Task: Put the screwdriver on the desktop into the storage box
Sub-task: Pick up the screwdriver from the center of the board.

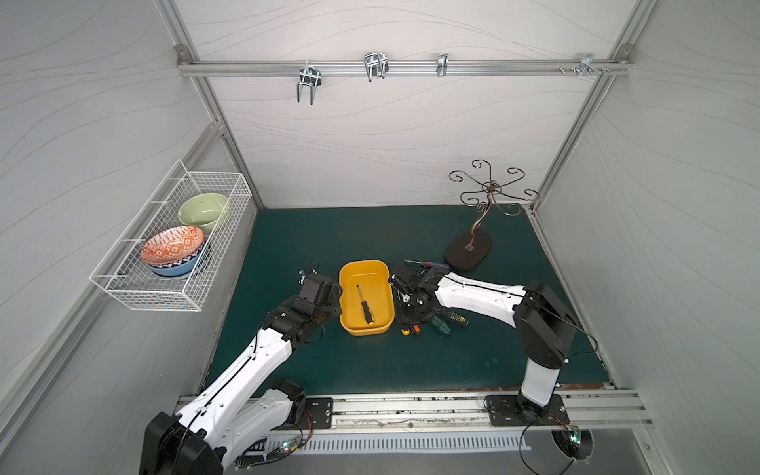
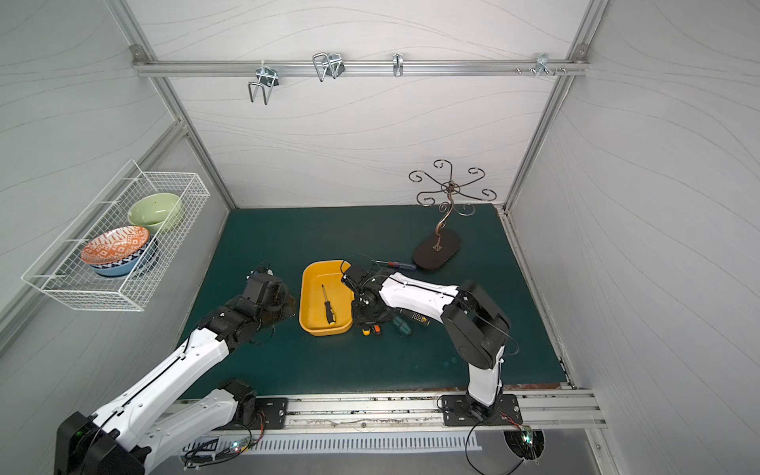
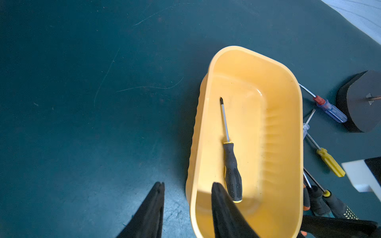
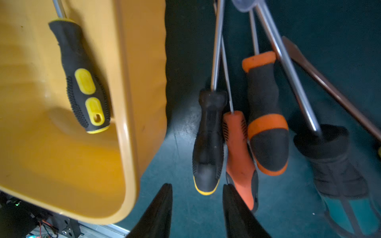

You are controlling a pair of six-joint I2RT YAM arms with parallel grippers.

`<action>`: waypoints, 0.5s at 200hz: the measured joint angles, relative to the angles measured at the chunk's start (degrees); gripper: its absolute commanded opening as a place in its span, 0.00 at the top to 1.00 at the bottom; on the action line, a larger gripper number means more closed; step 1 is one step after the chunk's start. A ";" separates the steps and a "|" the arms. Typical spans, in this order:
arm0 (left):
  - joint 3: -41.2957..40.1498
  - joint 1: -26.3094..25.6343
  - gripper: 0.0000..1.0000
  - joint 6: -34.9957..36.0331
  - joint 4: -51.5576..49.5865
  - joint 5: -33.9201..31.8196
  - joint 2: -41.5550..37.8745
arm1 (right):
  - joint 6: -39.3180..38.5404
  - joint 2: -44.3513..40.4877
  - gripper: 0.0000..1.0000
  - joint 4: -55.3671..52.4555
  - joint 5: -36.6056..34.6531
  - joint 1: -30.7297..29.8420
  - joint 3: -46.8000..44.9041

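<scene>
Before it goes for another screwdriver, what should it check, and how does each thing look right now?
1. Storage box upright on the desktop: ok.
2. Room left beside the screwdriver already inside: ok.
3. Right claw open above the loose screwdrivers: ok.
4. Black handle nearest its tips free of the slim orange handle: not ok, they touch.
5. Left claw out of the way: ok, it straddles the box's opposite wall.

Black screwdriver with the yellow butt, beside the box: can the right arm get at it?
Probably yes: the right arm has jaws open at the butt of the black screwdriver, though an orange screwdriver crowds it.
</scene>
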State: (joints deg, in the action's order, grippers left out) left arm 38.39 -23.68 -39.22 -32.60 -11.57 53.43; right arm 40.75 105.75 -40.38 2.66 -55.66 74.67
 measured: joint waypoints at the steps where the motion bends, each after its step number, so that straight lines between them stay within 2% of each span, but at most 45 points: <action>1: 0.00 0.00 0.58 0.00 0.00 0.00 -0.02 | 0.00 0.07 0.55 0.00 0.00 0.00 0.04; 100: -0.20 0.00 0.58 0.00 -0.13 0.04 -1.05 | 0.37 6.38 0.58 -0.33 -4.24 -1.03 4.09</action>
State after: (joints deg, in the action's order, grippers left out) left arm 38.20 -23.68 -39.22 -32.73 -11.53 52.38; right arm 41.12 112.14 -40.71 -1.58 -56.69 78.76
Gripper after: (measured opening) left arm 0.418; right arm 0.425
